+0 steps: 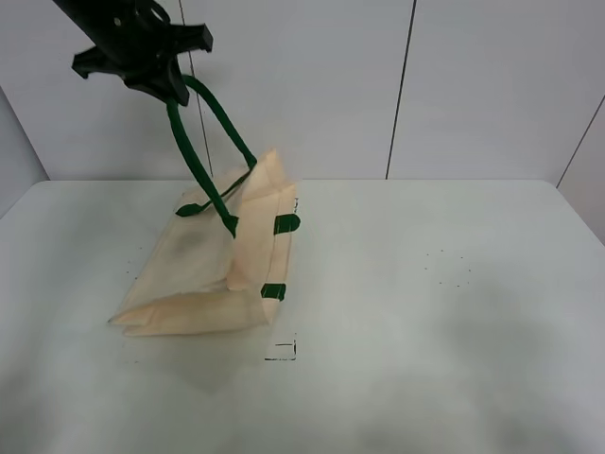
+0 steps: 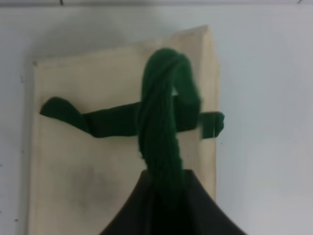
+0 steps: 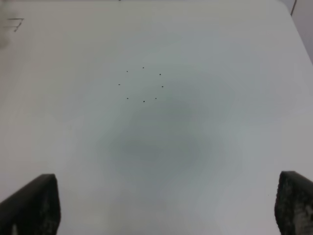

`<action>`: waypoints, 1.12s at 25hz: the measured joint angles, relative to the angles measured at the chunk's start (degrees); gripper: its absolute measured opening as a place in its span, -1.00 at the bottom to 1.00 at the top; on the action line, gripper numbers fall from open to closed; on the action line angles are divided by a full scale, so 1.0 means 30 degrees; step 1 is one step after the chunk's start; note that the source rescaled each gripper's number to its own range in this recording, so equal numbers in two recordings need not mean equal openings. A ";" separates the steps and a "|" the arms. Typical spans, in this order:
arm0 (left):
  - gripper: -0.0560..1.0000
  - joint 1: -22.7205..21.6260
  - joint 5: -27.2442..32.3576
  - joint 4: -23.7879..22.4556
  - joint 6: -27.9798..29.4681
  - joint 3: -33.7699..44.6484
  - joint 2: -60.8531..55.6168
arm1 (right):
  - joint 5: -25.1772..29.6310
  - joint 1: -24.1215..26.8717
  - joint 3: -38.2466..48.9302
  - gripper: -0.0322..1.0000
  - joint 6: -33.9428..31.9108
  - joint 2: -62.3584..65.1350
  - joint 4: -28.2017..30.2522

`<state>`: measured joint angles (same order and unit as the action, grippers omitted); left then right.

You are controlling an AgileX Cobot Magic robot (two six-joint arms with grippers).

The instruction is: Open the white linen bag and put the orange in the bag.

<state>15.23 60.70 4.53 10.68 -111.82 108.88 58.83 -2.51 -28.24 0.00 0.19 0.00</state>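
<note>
The white linen bag (image 1: 203,270) lies tilted on the white table, its upper edge pulled up by one dark green handle (image 1: 203,142). My left gripper (image 1: 170,90) is high above the bag's far left and shut on the top of that handle. In the left wrist view the twisted handle (image 2: 164,117) runs into the gripper (image 2: 164,196), with the bag (image 2: 93,186) below it. My right gripper (image 3: 164,205) is open and empty over bare table; only its two fingertips (image 3: 34,203) show. The orange is out of view.
A small black square mark (image 1: 282,350) is on the table (image 1: 425,359) in front of the bag. A ring of small dots (image 3: 142,83) lies on the table's right part (image 1: 444,270). A panelled wall stands behind the table.
</note>
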 joint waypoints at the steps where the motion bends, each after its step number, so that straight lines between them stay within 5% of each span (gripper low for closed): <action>1: -0.89 0.0000 -0.0347 0.0121 -0.0085 0.0326 0.0375 | 0.0000 0.0000 0.0000 0.93 0.0000 0.0000 0.0000; 4: -0.74 0.0000 -0.0972 0.0676 -0.0363 0.0964 0.1999 | 0.0000 0.0000 0.0000 0.93 0.0000 0.0000 0.0000; 9: 0.40 0.0000 -0.1281 0.2003 -0.1140 0.1083 0.3880 | 0.0000 0.0000 0.0000 0.93 0.0000 0.0000 0.0000; 12: 0.80 0.0000 -0.1281 0.1786 -0.1525 0.1083 0.4347 | 0.0000 0.0000 0.0000 0.93 0.0000 0.0000 0.0000; 19: 0.93 -0.0143 -0.0686 -0.1951 -0.0765 0.1121 0.4430 | 0.0000 0.0000 0.0000 0.93 0.0000 0.0000 0.0000; 28: 0.94 -0.2824 -0.0209 -0.2379 -0.0834 0.1121 0.4430 | 0.0000 0.0000 0.0000 0.93 0.0000 0.0000 0.0000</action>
<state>6.76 60.07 -2.61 8.18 -108.46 122.17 58.83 -2.51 -28.24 0.00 0.19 0.00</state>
